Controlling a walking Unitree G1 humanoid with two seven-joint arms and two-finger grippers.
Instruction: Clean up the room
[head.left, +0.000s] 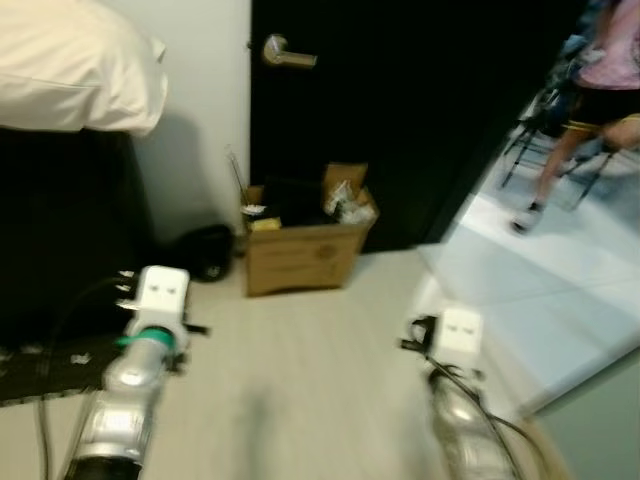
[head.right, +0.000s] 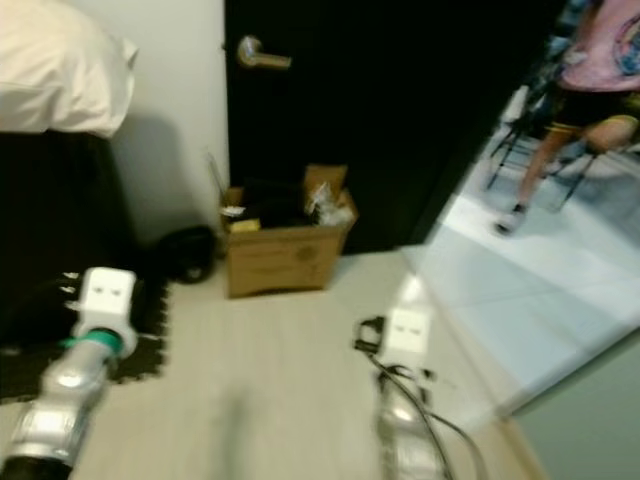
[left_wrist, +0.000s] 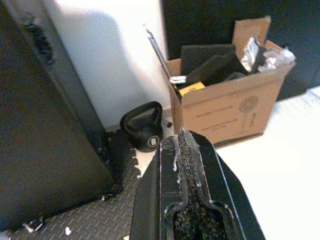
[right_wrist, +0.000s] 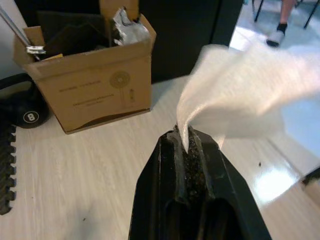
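Your right tool (right_wrist: 186, 142) is clamped on a thin white tissue (right_wrist: 245, 95), pinched at one corner so the limp, crumpled sheet billows free above the fingertips; this looks like a carry grip, suited to a light, soft scrap. Your left tool (left_wrist: 181, 150) has its fingers pressed together with nothing between them. The cardboard box (head.left: 305, 245) stands on the pale wood-grain floor (head.left: 300, 360) ahead of both tools, against the black door (head.left: 400, 100). Its flaps are open and it already holds dark foam pieces and crinkled foil wrappers, so it probably serves as the waste bin. Beside the box, on the left tool's side, a round black kettlebell (left_wrist: 144, 131) sits at the edge of a ribbed rubber mat (left_wrist: 90, 220). Beyond the box, through the doorway, a person's legs (head.left: 570, 160) are visible.
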